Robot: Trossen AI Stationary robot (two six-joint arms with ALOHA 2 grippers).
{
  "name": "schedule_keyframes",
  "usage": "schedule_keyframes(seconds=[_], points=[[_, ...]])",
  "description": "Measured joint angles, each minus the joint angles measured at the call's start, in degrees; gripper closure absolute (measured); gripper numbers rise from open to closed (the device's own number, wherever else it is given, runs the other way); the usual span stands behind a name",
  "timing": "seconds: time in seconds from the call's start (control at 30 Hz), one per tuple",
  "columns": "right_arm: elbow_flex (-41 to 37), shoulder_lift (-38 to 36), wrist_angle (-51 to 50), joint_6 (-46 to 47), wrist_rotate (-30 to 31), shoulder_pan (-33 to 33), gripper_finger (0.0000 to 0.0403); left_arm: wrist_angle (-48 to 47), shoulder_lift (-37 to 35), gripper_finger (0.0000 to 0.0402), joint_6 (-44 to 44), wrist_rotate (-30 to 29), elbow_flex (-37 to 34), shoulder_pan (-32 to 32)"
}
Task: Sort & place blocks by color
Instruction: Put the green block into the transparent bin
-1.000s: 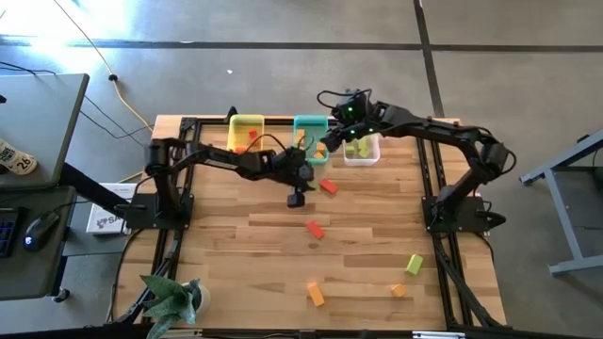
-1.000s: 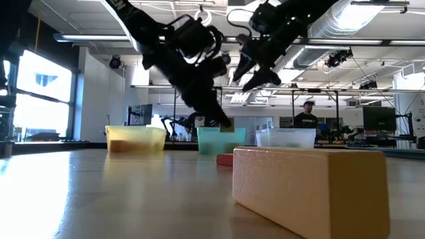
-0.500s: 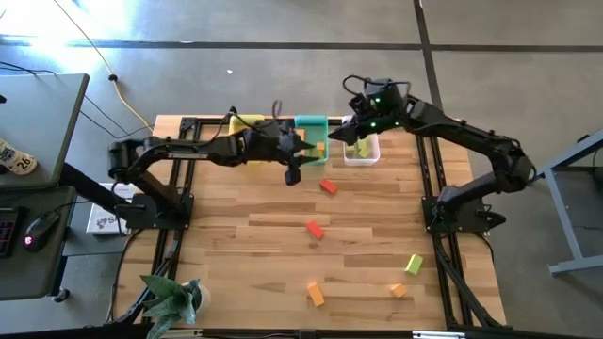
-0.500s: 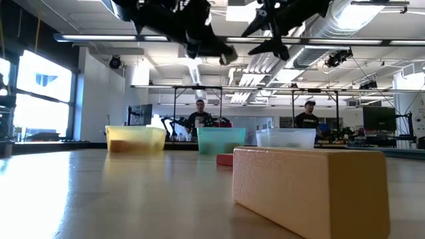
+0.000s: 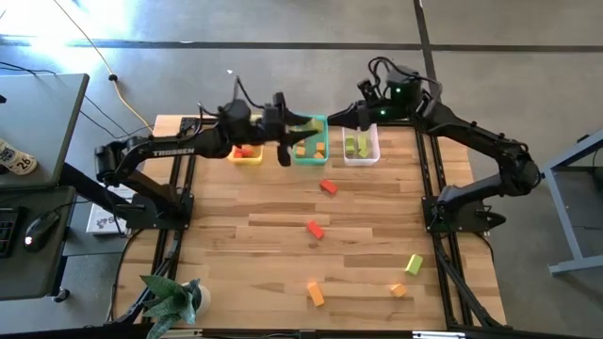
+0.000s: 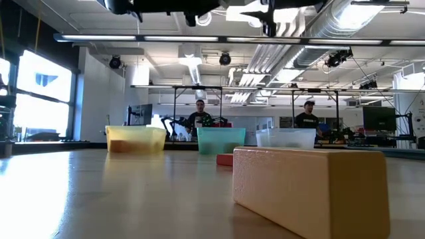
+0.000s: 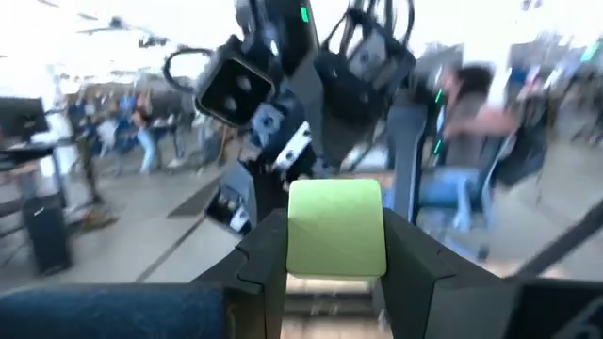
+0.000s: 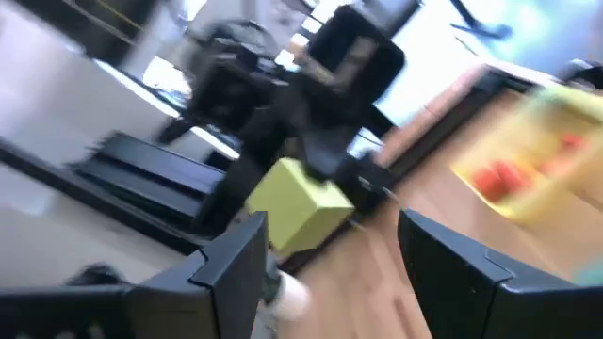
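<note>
The left hand (image 7: 334,282) hovered high between the yellow plastic bin (image 5: 247,153) and the teal plastic bin (image 5: 310,153), fingers clamped on a light green cube (image 7: 336,229). It faced the right hand (image 8: 330,254) near the clear bin (image 5: 361,151), whose fingers stood wide apart, empty. A mistimed handover would likely drop the cube into the teal bin. Other blocks lay on the wooden tabletop (image 5: 367,240).

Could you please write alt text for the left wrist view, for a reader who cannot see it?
The left gripper holds a light green block between its jaws. Beyond it, the right arm points toward the camera, with people in the room behind.
</note>
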Motion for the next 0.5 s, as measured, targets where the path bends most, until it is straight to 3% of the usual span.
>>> schedule_keyframes(seconds=[0.17,0.5], points=[[0.02,0.0,10.14,6.15,-2.47,0.01,0.0178,7.83,0.04,0.0301,-7.7,3.76,0.01,3.35],[0.0,0.11,16.06,15.69,2.52,0.91,0.0178,13.13,0.13,0.0301,-6.69,6.75,0.01,4.71]])
